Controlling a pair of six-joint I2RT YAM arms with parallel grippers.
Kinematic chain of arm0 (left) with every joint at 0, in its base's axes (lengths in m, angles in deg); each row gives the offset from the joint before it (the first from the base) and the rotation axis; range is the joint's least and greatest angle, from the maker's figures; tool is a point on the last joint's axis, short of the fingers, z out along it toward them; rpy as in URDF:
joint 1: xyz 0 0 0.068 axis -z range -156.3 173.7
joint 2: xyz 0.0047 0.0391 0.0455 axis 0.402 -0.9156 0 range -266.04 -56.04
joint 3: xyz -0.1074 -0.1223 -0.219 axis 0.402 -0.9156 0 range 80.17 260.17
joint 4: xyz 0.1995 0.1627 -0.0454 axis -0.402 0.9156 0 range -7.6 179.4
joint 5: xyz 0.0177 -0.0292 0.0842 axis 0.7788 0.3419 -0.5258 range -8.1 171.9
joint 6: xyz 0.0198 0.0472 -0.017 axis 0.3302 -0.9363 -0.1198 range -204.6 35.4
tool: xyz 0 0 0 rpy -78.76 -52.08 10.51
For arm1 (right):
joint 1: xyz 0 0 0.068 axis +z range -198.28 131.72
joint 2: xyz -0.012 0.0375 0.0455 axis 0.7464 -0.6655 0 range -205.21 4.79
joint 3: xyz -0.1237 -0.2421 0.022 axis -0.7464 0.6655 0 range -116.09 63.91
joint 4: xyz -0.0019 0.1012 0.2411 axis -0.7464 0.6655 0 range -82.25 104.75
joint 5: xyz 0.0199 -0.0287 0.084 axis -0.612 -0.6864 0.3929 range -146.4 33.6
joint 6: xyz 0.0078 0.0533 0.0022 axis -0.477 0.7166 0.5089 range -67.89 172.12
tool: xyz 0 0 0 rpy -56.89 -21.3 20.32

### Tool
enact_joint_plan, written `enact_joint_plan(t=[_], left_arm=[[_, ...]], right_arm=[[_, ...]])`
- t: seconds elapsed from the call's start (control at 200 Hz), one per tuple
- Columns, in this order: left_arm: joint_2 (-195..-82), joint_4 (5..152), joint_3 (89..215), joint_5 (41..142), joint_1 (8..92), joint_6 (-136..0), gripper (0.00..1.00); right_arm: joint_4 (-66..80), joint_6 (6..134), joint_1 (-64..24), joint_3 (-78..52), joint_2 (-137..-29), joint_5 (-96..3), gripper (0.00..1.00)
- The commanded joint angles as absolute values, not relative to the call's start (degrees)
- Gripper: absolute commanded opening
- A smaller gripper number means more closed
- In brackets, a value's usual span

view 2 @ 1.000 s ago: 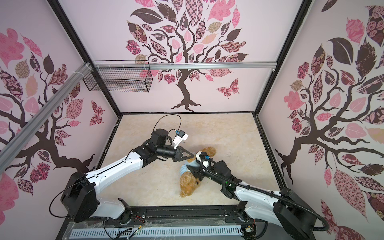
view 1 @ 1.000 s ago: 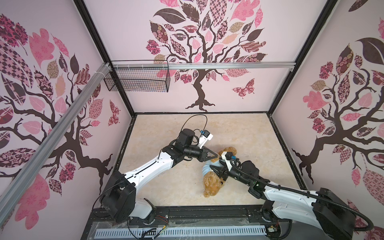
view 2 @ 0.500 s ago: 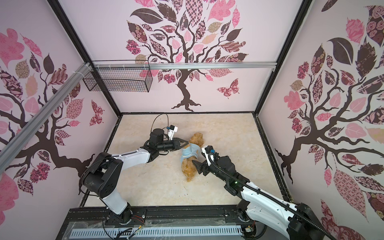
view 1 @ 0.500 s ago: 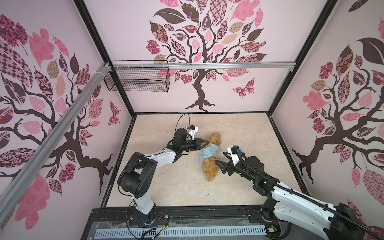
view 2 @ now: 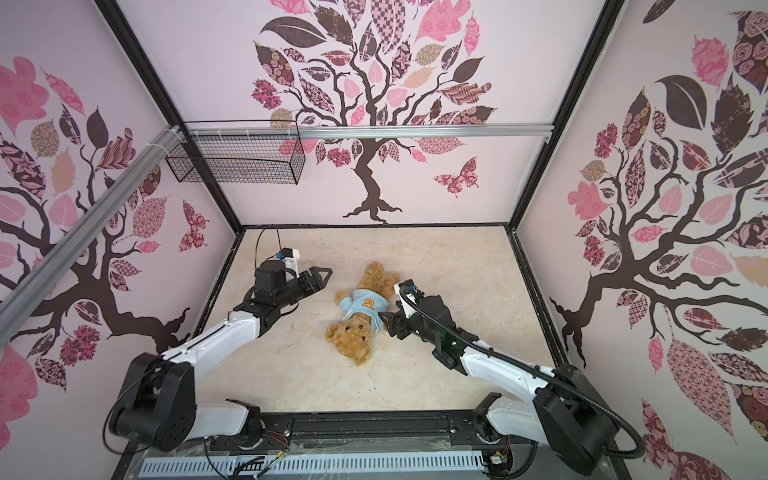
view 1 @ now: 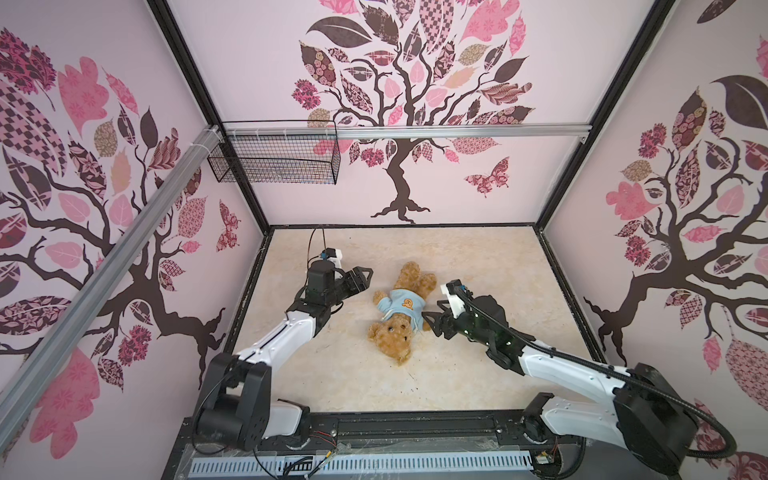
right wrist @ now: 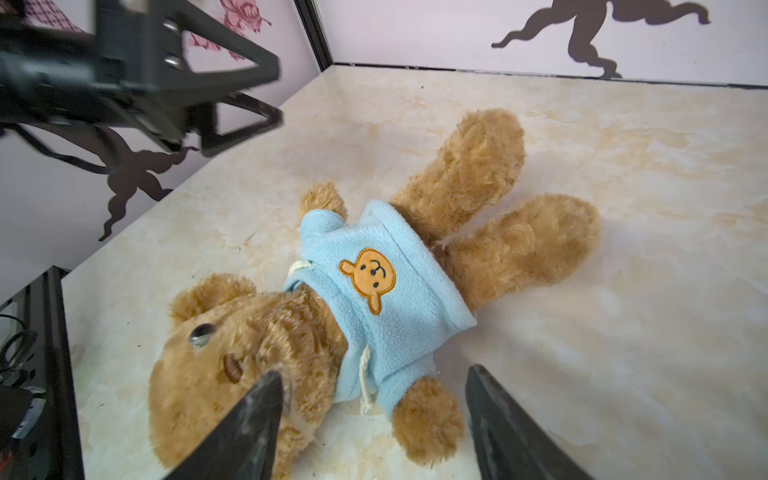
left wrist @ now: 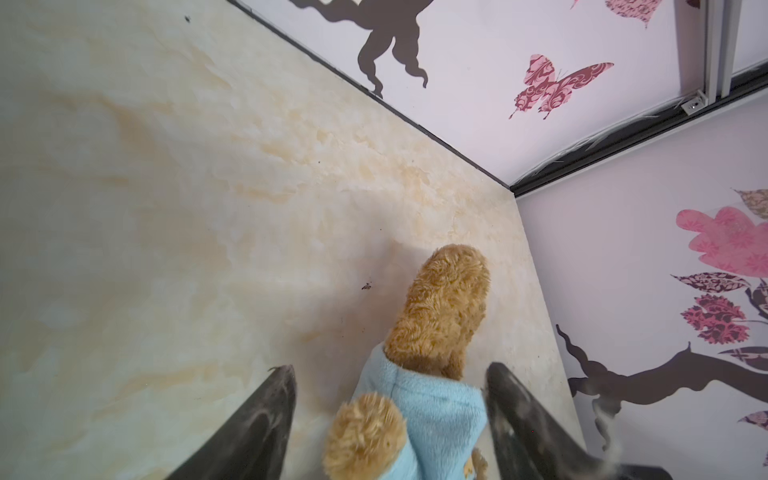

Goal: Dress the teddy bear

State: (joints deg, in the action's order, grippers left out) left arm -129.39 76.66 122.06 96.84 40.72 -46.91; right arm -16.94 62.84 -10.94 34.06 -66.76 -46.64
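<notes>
The teddy bear (view 1: 392, 334) (view 2: 353, 336) (right wrist: 257, 332) lies on its back mid-table, head toward the front edge and legs toward the back wall. It wears a light-blue shirt (view 1: 401, 305) (view 2: 363, 305) (right wrist: 374, 291) with an orange bear emblem. My left gripper (view 1: 365, 280) (view 2: 324, 279) (left wrist: 388, 370) stands open just left of the bear; in the left wrist view a sleeved arm and a leg (left wrist: 440, 307) show between its spread jaws. My right gripper (view 1: 430, 313) (view 2: 388, 318) (right wrist: 374, 370) is open just right of the bear, its jaws either side of the other arm, gripping nothing.
A black wire basket (view 1: 274, 158) (view 2: 237, 160) hangs on the back wall at the left, under an aluminium rail. Patterned walls close the table at the left, back and right. A black frame (view 1: 415, 424) runs along the front.
My left gripper has opened, let go of the shirt and drawn back to the left. The right gripper stays open beside the bear.
</notes>
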Motion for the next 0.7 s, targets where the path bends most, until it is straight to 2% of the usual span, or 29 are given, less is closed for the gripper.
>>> enact_joint_plan(t=[0.0,0.175,0.325,0.395,0.47,0.575,0.695], left_arm=[[-125.3,86.7,117.7,91.6,45.2,-51.1,0.73],[-119.2,85.9,110.5,93.6,54.5,-44.7,0.74],[-116.0,82.6,105.2,95.2,59.5,-39.7,0.78],[-115.7,82.8,104.1,94.7,60.6,-38.9,0.79],[-116.1,81.1,102.9,96.1,61.1,-37.5,0.79],[-117.9,76.7,101.3,98.0,61.5,-34.8,0.78],[-121.3,72.6,101.1,99.2,61.6,-33.5,0.66]], right_arm=[[-19.4,62.5,-11.2,29.3,-73.1,-42.8,0.7],[-19.5,65.0,-18.0,20.0,-85.1,-30.1,0.67],[-16.2,64.8,-18.5,12.3,-93.5,-25.2,0.63],[-16.1,65.7,-18.5,9.9,-97.0,-23.4,0.55],[-16.2,66.7,-18.5,7.8,-99.7,-21.4,0.38],[-16.1,67.3,-18.6,6.9,-101.0,-21.6,0.21],[-15.2,67.0,-18.9,6.9,-100.4,-23.3,0.15]])
